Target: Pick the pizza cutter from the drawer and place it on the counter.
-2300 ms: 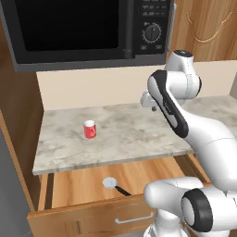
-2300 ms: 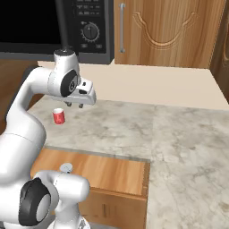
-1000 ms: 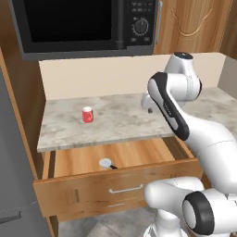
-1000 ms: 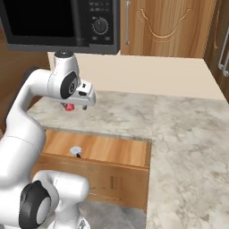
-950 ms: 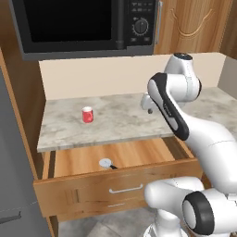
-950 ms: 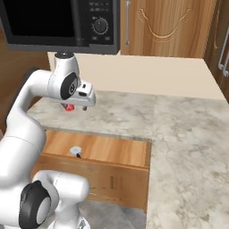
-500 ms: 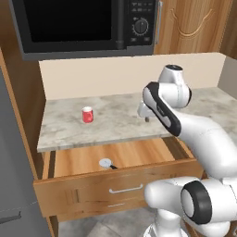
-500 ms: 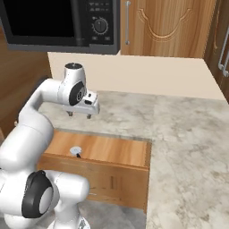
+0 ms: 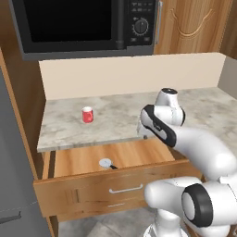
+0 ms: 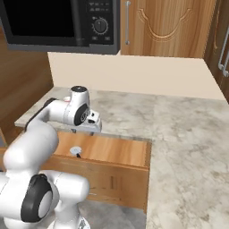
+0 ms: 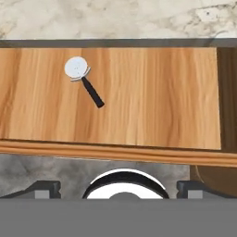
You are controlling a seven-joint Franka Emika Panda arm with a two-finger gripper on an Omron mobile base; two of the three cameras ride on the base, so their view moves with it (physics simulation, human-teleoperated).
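Note:
The drawer (image 9: pixel 143 154) stands pulled out under the counter (image 9: pixel 111 121). On its wooden floor, towards the left, lies the pizza cutter (image 9: pixel 107 163), pale wheel flat and black handle pointing right and forward. My gripper (image 9: pixel 140 135) hangs pointing down at the counter's front edge, above the drawer and to the right of the cutter. In the hand view the cutter (image 11: pixel 82 79) lies upper left on the drawer floor (image 11: pixel 157 97), and the fingertips (image 11: pixel 44 188) stand wide apart, so the gripper (image 11: pixel 118 189) is open and holds nothing. From the right base view the cutter (image 10: pixel 76 151) sits just below the gripper (image 10: pixel 87 130).
A red can (image 9: pixel 87 115) stands on the left of the counter. A black microwave (image 9: pixel 83 23) hangs above, with wooden cabinets (image 10: pixel 165 27) beside it. The stone slab (image 10: pixel 188 134) runs on to the right of the drawer (image 10: pixel 120 154).
The hand has come down and forward from above the counter to the counter's front edge over the open drawer. The cutter and can have not moved.

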